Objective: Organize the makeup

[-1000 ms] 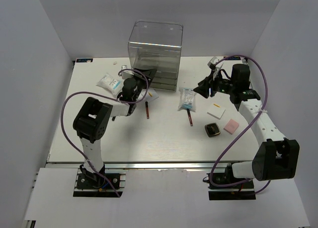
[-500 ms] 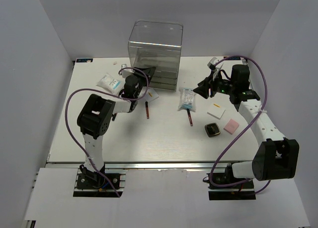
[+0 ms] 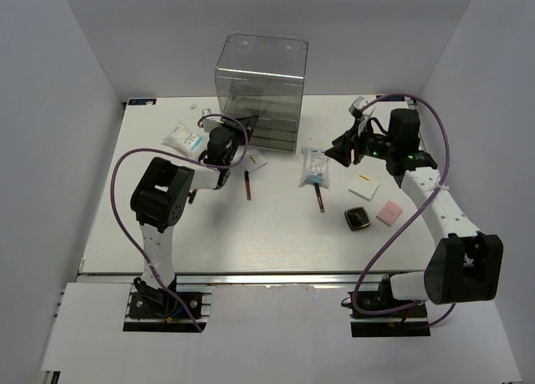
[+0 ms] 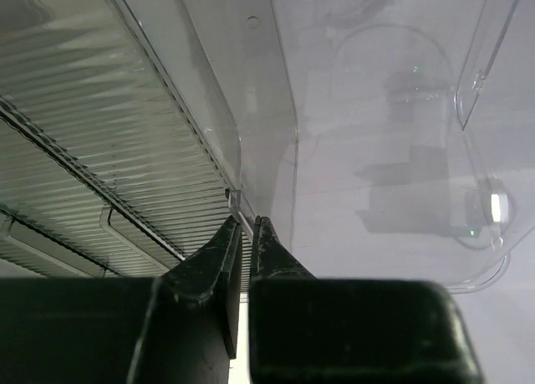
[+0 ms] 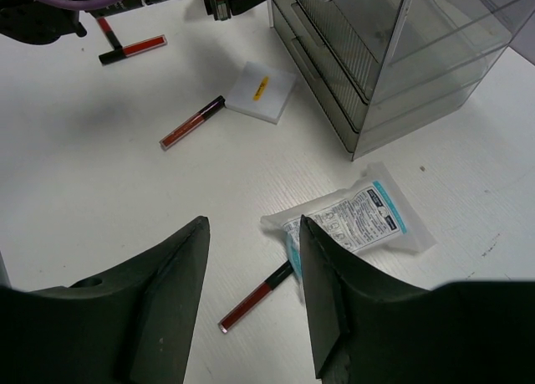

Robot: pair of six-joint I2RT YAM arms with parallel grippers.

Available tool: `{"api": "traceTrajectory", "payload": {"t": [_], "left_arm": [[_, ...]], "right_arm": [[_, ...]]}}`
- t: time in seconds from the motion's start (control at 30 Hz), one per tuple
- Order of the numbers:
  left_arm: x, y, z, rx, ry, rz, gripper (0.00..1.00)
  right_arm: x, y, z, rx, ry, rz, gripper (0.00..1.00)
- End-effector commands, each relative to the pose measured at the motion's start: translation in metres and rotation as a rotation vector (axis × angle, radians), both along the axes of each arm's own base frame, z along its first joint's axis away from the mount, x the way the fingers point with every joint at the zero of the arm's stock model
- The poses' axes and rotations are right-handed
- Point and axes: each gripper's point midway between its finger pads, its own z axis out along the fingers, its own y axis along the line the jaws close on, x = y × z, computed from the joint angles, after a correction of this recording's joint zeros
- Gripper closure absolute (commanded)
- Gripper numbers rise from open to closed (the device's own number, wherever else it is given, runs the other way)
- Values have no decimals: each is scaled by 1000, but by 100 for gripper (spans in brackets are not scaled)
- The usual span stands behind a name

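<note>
Clear packet lies on the bench below the right gripper, jaws apart. A red stick touches the packet's edge. Left gripper: jaws together at the drawer box; whether they pinch any plastic is unclear.

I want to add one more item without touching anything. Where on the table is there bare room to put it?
Bare: the near strip of table in front of the left stick and the black compact, widest near-left. Crowded: before the drawer box around the left gripper, and between the centre packet and pink square.
</note>
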Motion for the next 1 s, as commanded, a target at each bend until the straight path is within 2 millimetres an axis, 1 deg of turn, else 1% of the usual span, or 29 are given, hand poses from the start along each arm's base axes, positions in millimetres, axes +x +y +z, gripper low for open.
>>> {"api": "traceTrajectory", "payload": {"t": [0.0,0.03,0.07,0.13,0.17,0.2,0.23,0.27,0.3,0.33,0.4,0.43,0.5,0.53,0.6,0.63,0.67,0.73,0.77,0.8,0.83,0.87,0.9,0.93,0.97], "left_arm": [[4,7,25,-6,-74,13,98],[-1,7,30,-12,-86,3,100],[-4,6,35,-17,-99,-7,100],[-13,6,41,-23,-117,-19,100],[-17,7,45,-28,-124,-23,100],[-22,9,58,-33,-147,-23,100],[-26,10,63,-35,-156,-24,100],[-30,11,68,-39,-166,-25,100],[-34,13,67,-39,-163,-22,100],[-39,15,81,-49,-189,-24,100],[-45,16,85,-46,-193,-28,100],[-50,16,96,-52,-212,-32,100],[-56,14,103,-51,-222,-43,100],[-60,15,113,-57,-240,-46,100],[-64,15,122,-63,-256,-50,100],[-65,16,125,-65,-262,-51,100],[-68,17,132,-71,-276,-50,100],[-70,18,138,-75,-286,-48,100],[-72,19,143,-79,-296,-49,100],[-73,18,144,-81,-298,-52,100],[-73,18,147,-83,-302,-56,100],[-73,18,149,-83,-306,-58,100],[-74,18,152,-84,-310,-60,100],[-74,17,152,-83,-309,-63,100],[-74,17,155,-82,-313,-64,100]], "right_arm": [[1,9,10,-4,-59,31,47],[3,14,11,-9,-55,21,45],[1,17,10,-5,-45,28,44],[6,23,13,9,-28,16,41],[5,29,16,19,-26,21,41],[9,32,20,27,-27,11,40],[11,34,23,37,-23,5,40],[14,39,21,45,-8,0,39],[16,41,22,63,26,-21,39],[20,42,29,77,32,-29,39],[31,47,34,120,63,-59,37],[38,49,36,144,86,-78,37],[48,50,44,208,138,-142,36],[56,51,48,231,153,-162,36],[66,53,54,269,189,-196,36],[70,58,52,294,237,-198,36],[72,62,64,315,233,-178,36],[77,69,67,348,256,-161,36],[77,76,74,356,247,-144,36],[78,81,75,356,248,-131,36],[81,86,70,353,259,-121,36],[81,92,71,353,262,-104,36],[83,96,78,359,250,-97,36],[87,99,72,355,261,-96,36],[88,102,73,361,267,-91,36]]}}
